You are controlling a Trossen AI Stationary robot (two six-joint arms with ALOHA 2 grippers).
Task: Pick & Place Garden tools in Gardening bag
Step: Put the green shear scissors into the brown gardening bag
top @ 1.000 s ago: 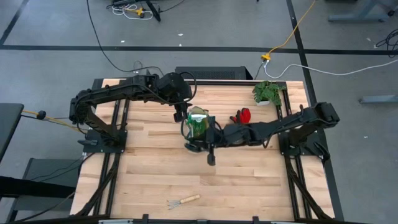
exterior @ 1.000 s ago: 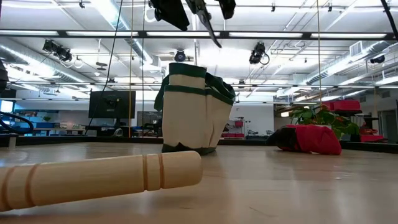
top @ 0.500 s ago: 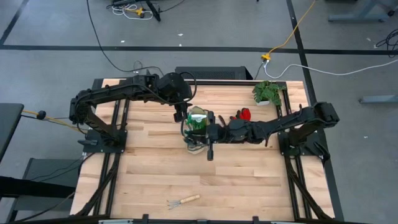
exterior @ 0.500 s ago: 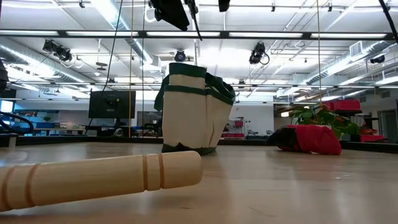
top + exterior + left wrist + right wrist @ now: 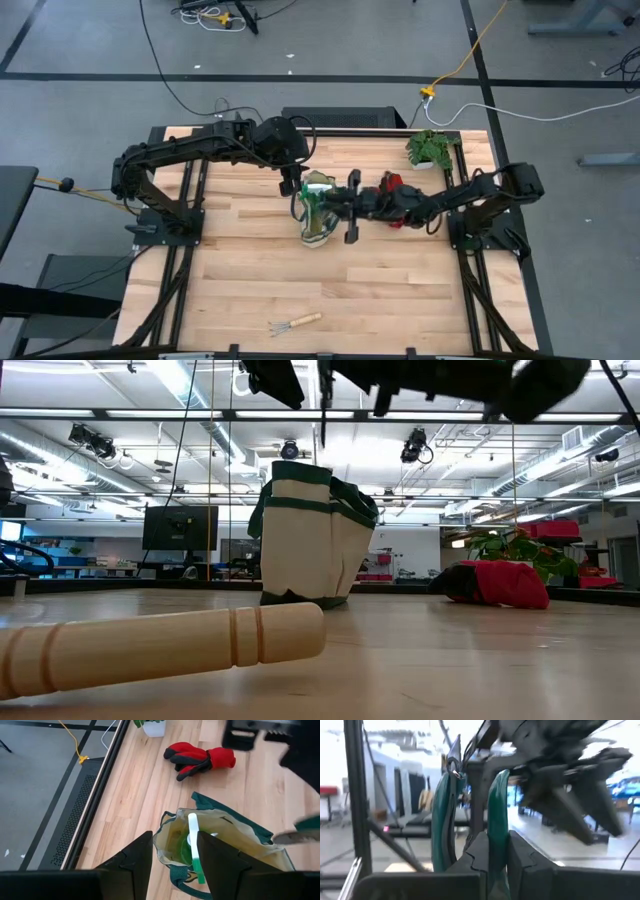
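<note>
The beige gardening bag (image 5: 317,228) with green trim stands upright at mid-table and also shows in the low view (image 5: 312,535). A green spray bottle with a white top (image 5: 192,845) stands inside it. My right gripper (image 5: 337,207) is above the bag's right side, shut on the green-handled pruning shears (image 5: 443,817). Their blade (image 5: 325,405) hangs above the bag. My left gripper (image 5: 174,862) is open above the bag's far rim. Red-and-black gloves (image 5: 200,759) lie right of the bag. A wooden-handled rake (image 5: 295,323) lies near the front edge. My right gripper pinches one green handle of the shears (image 5: 496,815) between its two fingers (image 5: 479,851). The other handle stands free beside it. The fingers come level from the table's right and lie across the handle. The shears hang upright, blade down, clear of the bag.
A small potted plant (image 5: 430,148) stands at the far right corner. The rake's handle (image 5: 160,648) fills the low view's foreground. My right arm (image 5: 440,200) lies over part of the gloves. Bare wood (image 5: 400,290) spreads across the near half.
My right gripper has moved from the bag's near side toward the far edge and a little right, turning as it went. The shears went with it. Their blade, slanted before, now hangs straight down above the bag. The bag has stayed put.
</note>
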